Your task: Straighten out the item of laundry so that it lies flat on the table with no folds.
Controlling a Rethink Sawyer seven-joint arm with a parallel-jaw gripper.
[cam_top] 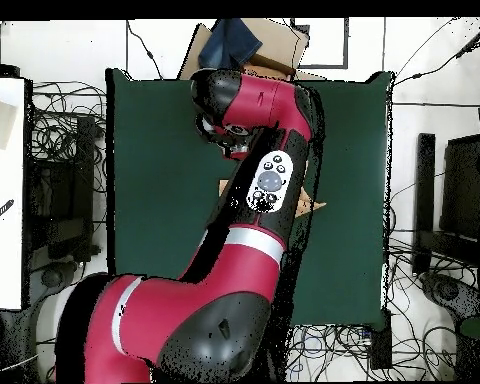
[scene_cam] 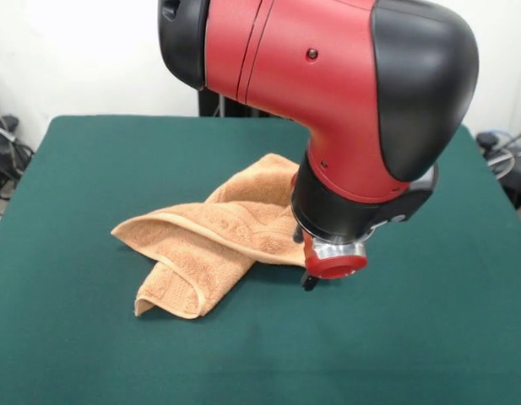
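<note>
The item of laundry point(scene_cam: 211, 243) is a light orange-tan terry towel, crumpled near the middle of the dark green table point(scene_cam: 100, 160). One part is folded over into a flap at the front left, and another runs back toward the far right. In the front view my gripper point(scene_cam: 310, 283) hangs low over the table at the towel's right edge, under the big red and black arm. Whether it touches the cloth cannot be made out. From overhead the arm covers nearly all of the towel; only small tan parts show on both sides of it, and the gripper is partly hidden.
Bare green table point(cam_top: 154, 150) lies around the towel on all sides. Off the table, overhead, are a cardboard box point(cam_top: 269, 40) at one end, tangled cables point(cam_top: 59, 140) along both long sides, and a white surface point(cam_top: 4, 190) at the left.
</note>
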